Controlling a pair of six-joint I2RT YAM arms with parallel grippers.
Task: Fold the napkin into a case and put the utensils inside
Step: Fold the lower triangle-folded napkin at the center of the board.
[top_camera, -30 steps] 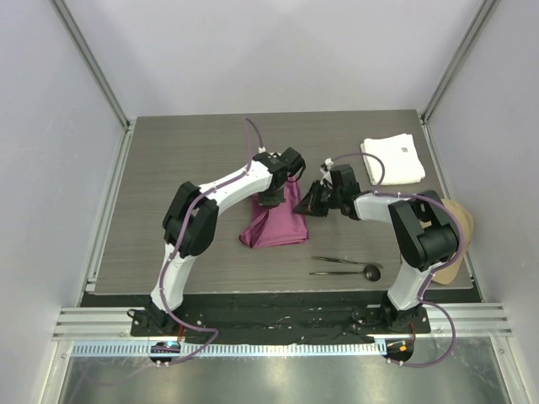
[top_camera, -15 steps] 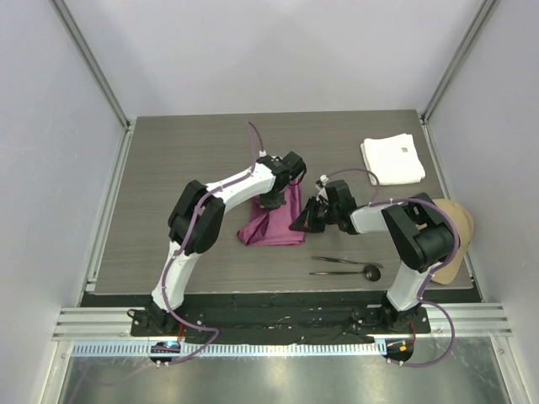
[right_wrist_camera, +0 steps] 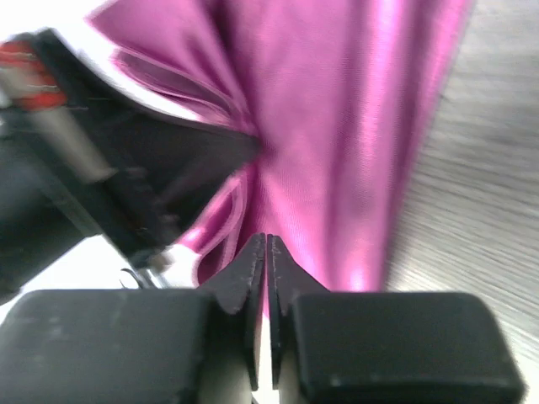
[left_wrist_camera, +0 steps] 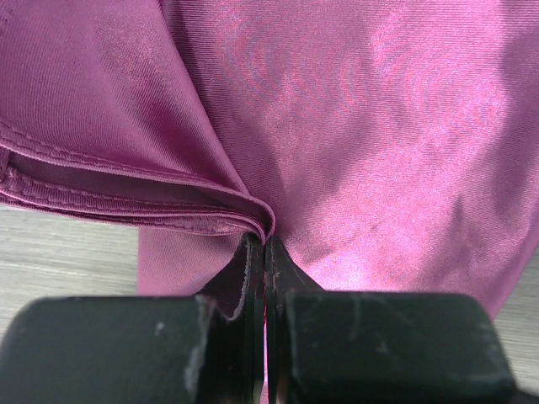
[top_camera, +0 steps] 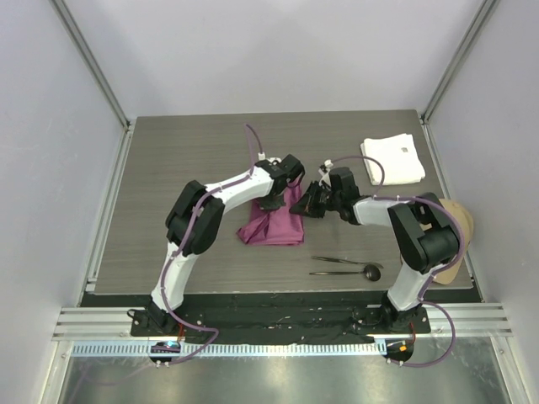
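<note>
The left pincer (left_wrist_camera: 263, 241) is clamped on a folded hem of the napkin (left_wrist_camera: 370, 126), which lies in the middle of the counter (top_camera: 177, 168). The right pincer (right_wrist_camera: 266, 242), fingers together, meets the cloth's right side; whether it grips is unclear.

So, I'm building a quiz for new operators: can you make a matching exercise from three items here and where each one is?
Things:
1. magenta-purple cloth napkin
2. thick white folded cloth
3. dark metal spoon with round black head

Places:
A. far right corner
B. near right, lying loose
C. centre, pinched in the shut left tool

Pairs: 1-C, 2-A, 3-B.
</note>
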